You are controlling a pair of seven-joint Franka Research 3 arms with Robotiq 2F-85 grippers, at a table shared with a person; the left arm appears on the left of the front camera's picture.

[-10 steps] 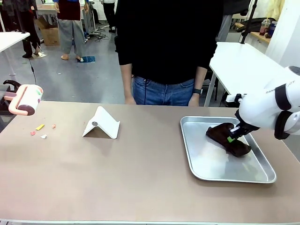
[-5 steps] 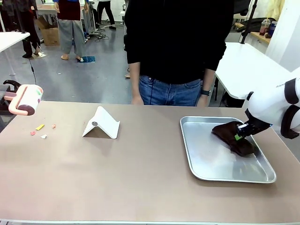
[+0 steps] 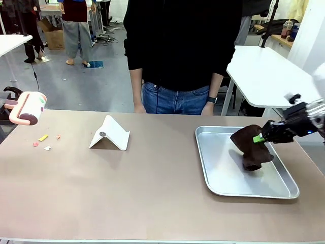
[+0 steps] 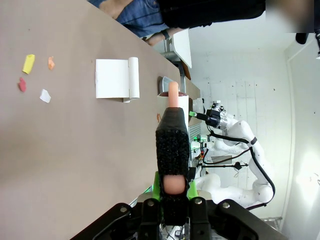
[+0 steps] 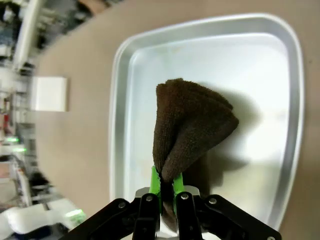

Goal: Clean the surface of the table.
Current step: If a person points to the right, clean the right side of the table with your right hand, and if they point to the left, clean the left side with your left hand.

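1. Brown terry cloth hangs from the right gripper, one corner pinched between its green pads with the jaws narrow on the fabric.
2. The right arm reaches in from the right edge, its wrist roughly level and its fingers pointing toward the table's middle, above the metal tray.
3. The cloth droops over the tray; I cannot tell whether its lower end touches the tray floor.
4. The left gripper is clamped on the black handle of a pink roller, held above the far left corner.
5. The taupe table carries small coloured scraps near its left end, with a white folded stand between them and the tray.
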